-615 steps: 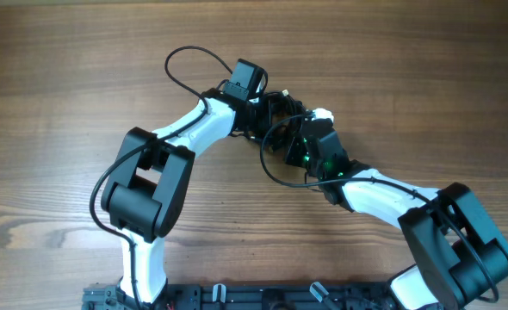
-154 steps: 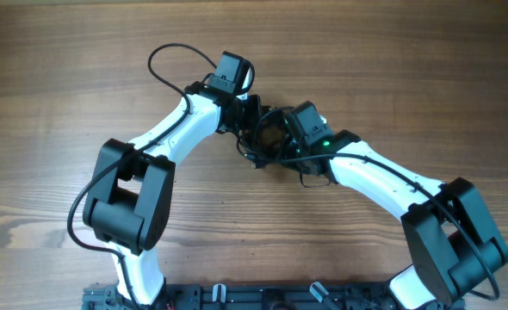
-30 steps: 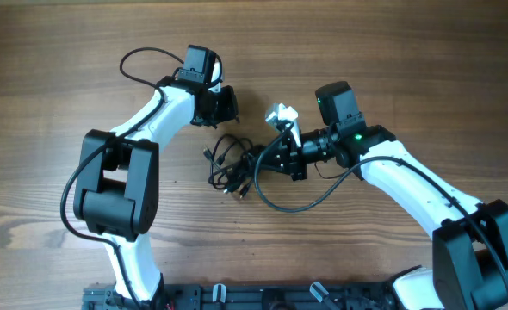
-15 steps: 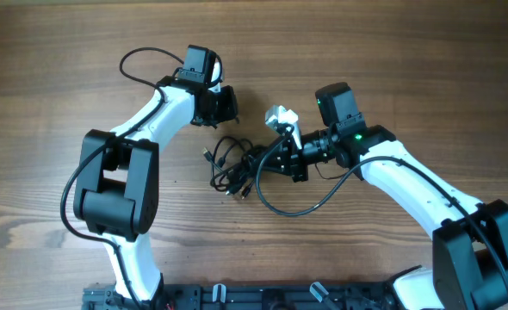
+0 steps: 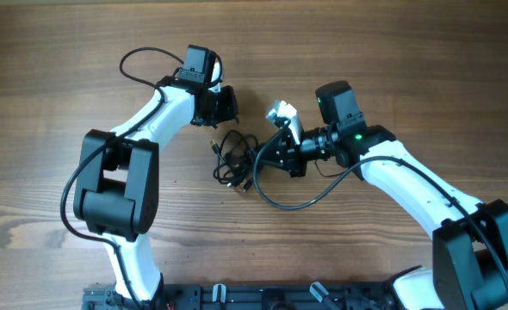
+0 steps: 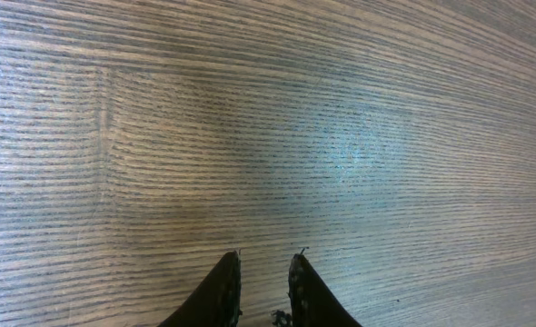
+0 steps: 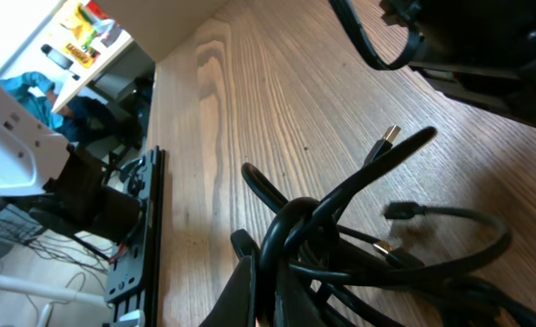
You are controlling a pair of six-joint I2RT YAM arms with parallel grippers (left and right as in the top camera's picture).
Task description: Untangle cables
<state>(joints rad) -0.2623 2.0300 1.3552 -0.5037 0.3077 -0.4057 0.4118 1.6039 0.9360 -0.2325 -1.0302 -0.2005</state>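
Right wrist: grips cables bundle in clamped right gripper; left gripper narrowly parted, empty. Light, limp, snaggy; take hold near free plug end

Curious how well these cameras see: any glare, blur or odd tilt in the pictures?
Left wrist view: a pale glare patch on the brown wooden table, grain sharp. Right wrist view: the thin black tangled cables are sharp, the scene tilted. Overhead view: even light, no glare.
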